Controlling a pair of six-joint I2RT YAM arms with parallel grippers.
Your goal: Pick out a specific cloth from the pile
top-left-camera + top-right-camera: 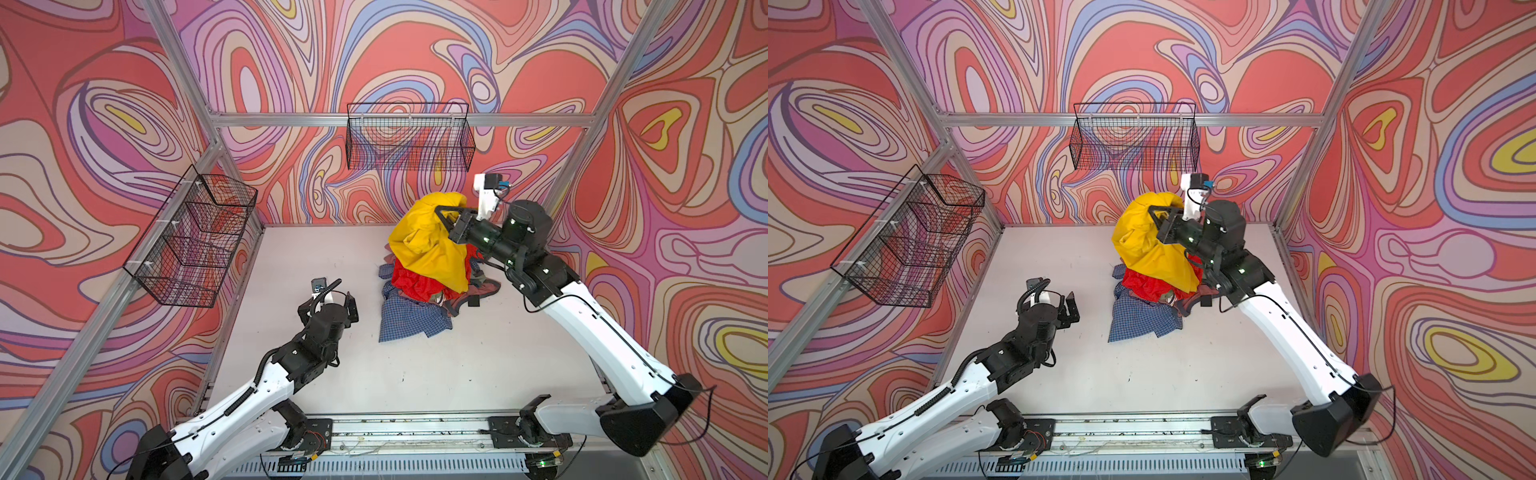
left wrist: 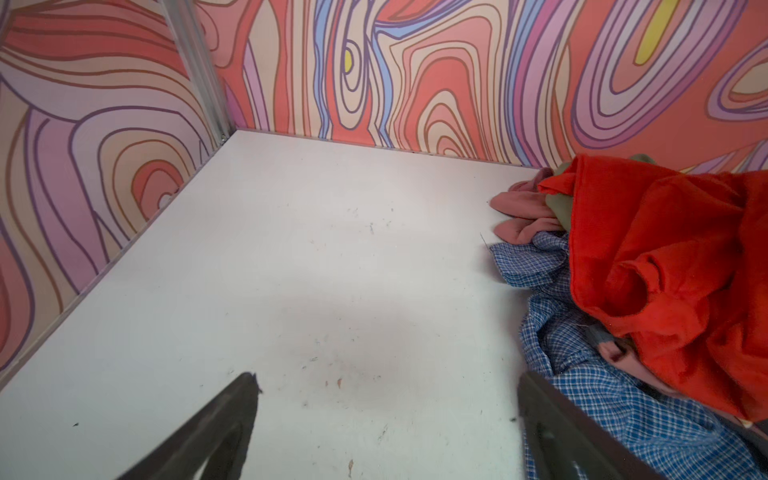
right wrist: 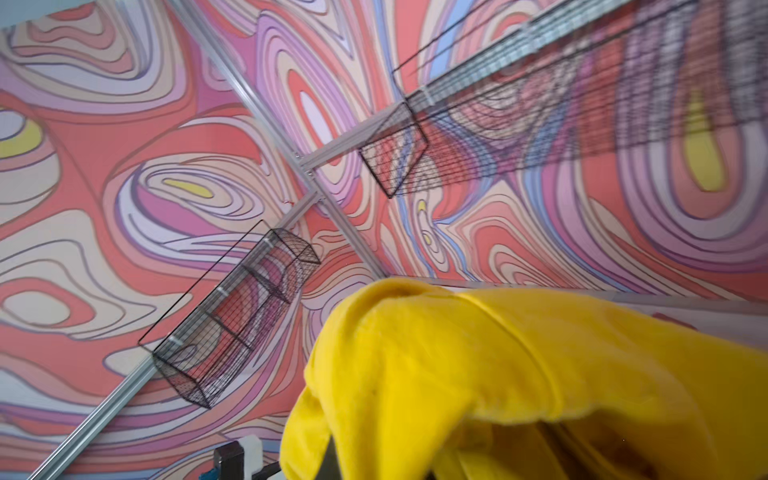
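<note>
Standing clear at 9 o'clock of the pile (image 1: 482,286), the left hand (image 1: 327,303) hovers over the bare surface (image 1: 415,374) with its jaws fully apart and nothing between them. In its wrist view the fingers (image 2: 232,411) frame only bare surface, with the blue checked shirt (image 2: 623,415) just beside one of them. This posture probably keeps it out of the lift path while leaving it ready to pin the heap.

The pile lies toward 1 o'clock of the surface, near the back wall. The shirt spreads at its 6 o'clock edge and the red cloth (image 1: 415,284) lies over it.

The cloth (image 1: 424,249), mustard yellow, is raised above the heap and hangs clear above the red cloth, not touching it. At its 2 o'clock side the right hand (image 1: 441,212), reaching in from 4 o'clock, is clamped on a gathered fold. A high grip lets the fabric hang free. Extraction appears done: the lower hem is clear of the pile.
</note>
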